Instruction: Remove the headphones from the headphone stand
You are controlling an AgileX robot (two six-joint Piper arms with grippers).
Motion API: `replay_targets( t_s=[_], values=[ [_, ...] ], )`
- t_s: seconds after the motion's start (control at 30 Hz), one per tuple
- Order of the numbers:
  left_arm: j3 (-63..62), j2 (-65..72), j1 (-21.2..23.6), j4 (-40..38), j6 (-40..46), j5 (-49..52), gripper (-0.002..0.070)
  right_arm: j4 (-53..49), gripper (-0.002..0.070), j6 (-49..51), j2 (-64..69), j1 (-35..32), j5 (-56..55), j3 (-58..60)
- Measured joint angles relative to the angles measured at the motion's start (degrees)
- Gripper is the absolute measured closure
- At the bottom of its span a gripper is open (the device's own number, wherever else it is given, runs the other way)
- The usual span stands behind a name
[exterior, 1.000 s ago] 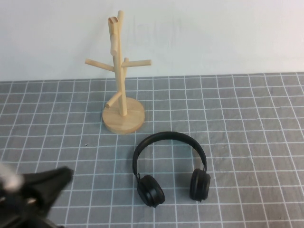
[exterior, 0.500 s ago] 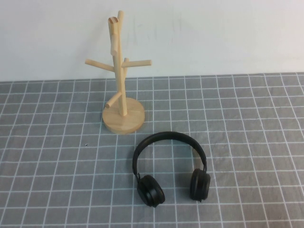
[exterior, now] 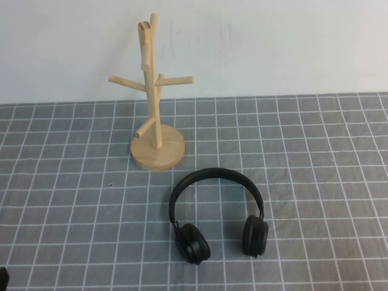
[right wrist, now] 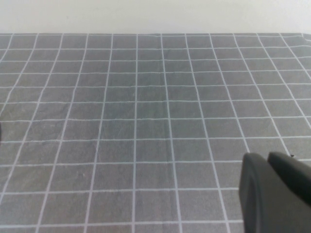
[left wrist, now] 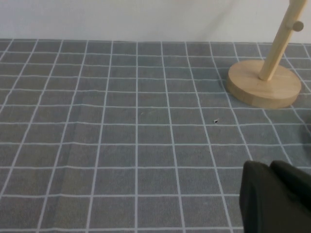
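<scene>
The black headphones [exterior: 217, 213] lie flat on the grey grid mat, headband arch toward the stand, both ear cups toward me. The wooden headphone stand [exterior: 154, 115] stands upright behind and left of them, its pegs bare; its base and post also show in the left wrist view [left wrist: 265, 85]. My left gripper [left wrist: 268, 165] is shut and empty, low over the mat, near side left of the stand; only a dark sliver of that arm shows in the high view [exterior: 3, 279]. My right gripper [right wrist: 266, 156] is shut and empty over bare mat, out of the high view.
The grey grid mat [exterior: 315, 157] covers the table up to a white wall [exterior: 291, 42] at the back. A small dark speck [left wrist: 215, 121] lies on the mat in front of the stand's base.
The left arm, seen at the bottom left of the high view a second ago, has pulled back almost out of it. The headphones and stand have not moved.
</scene>
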Motion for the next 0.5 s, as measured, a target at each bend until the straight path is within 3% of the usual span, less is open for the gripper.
replay_targets(
  t_s=[0.5],
  values=[
    [0.0, 0.0, 0.0, 0.0, 0.0, 0.5, 0.0678, 0.0, 0.0685, 0.0, 0.0, 0.0, 0.0, 0.0]
  ],
)
